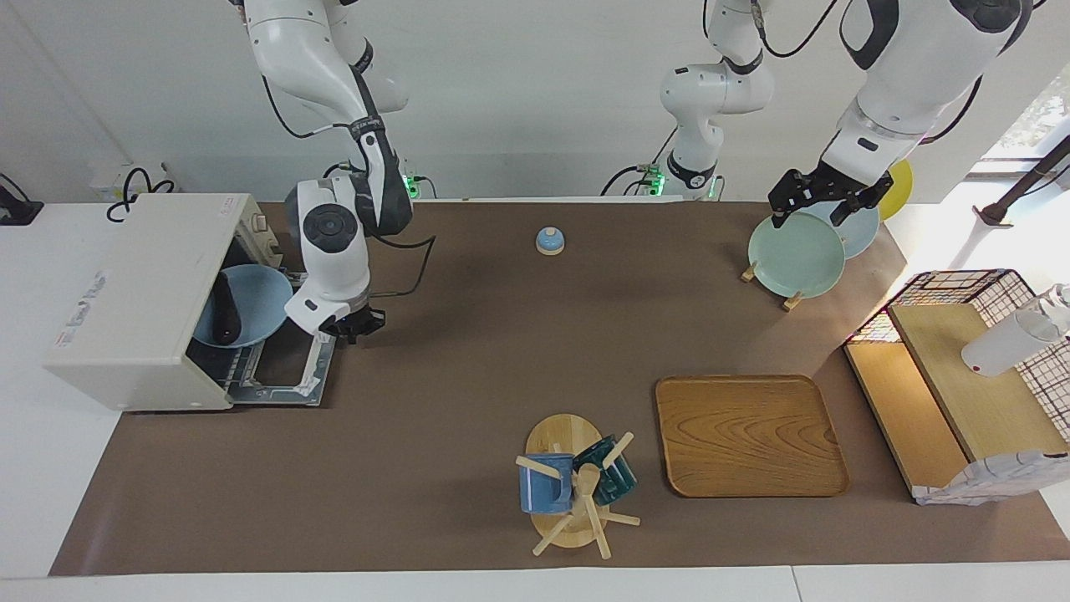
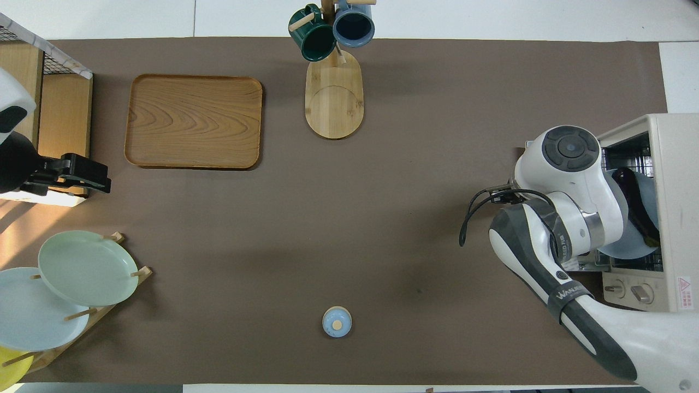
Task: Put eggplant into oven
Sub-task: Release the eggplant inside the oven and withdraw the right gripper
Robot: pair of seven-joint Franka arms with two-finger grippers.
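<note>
The oven [image 1: 138, 288] sits at the right arm's end of the table with its door [image 1: 276, 372] folded down flat. Inside it a light blue plate [image 1: 251, 305] rests on the rack, and the dark eggplant [image 1: 226, 313] lies on that plate. In the overhead view the eggplant [image 2: 636, 199] shows as a dark shape in the oven [image 2: 674, 207] mouth, partly covered by the right arm. My right gripper [image 1: 355, 324] is shut with nothing in it, low beside the corner of the open door. My left gripper [image 1: 817, 211] hangs open high beside the plate rack.
A wooden rack holds a green plate [image 1: 796, 255] and other plates at the left arm's end. A small blue bell [image 1: 550, 241] is near the robots. The wooden tray [image 1: 748, 435], mug tree [image 1: 577, 489] and wire shelf [image 1: 953, 385] lie farther out.
</note>
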